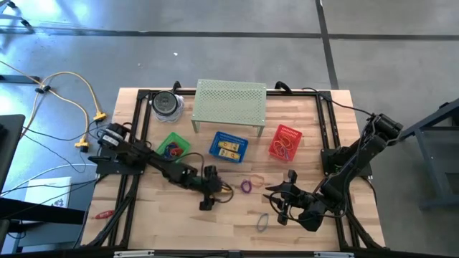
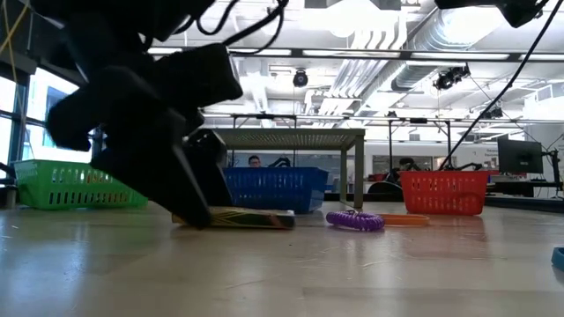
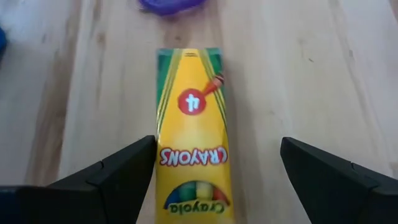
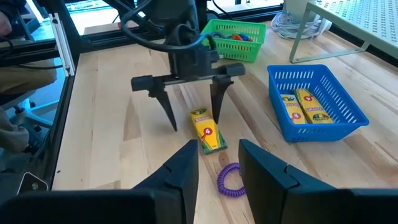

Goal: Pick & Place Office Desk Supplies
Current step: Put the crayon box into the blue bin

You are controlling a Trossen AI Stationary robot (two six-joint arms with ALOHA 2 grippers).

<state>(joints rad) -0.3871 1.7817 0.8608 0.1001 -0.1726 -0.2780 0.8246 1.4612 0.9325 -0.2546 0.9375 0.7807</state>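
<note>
A yellow crayon box (image 3: 193,124) lies flat on the wooden table, left of the table's middle (image 1: 225,188). My left gripper (image 3: 217,180) is open and slants down over the box's near end, one finger on each long side. A purple coil loop (image 4: 229,180) lies on the table just past the box's other end. An orange band (image 1: 257,183) lies beside the coil. My right gripper (image 4: 219,168) hangs above the table to the right (image 1: 281,204), slightly open and with nothing between its fingers, facing the box. My left gripper has one finger (image 3: 124,177) right beside the crayon box's long edge (image 3: 159,155), and I cannot tell whether it touches. The other finger (image 3: 323,177) stands well clear of the box. The box lies flat on the table, lengthwise along the fingers.
Three baskets stand behind the box: a green one (image 1: 173,147) with loops, a blue one (image 4: 314,102) with two crayon boxes, a red one (image 1: 285,142) with bands. A mesh shelf (image 1: 229,104) and a jar (image 1: 166,104) stand farther back. A blue loop (image 1: 262,221) lies near the front.
</note>
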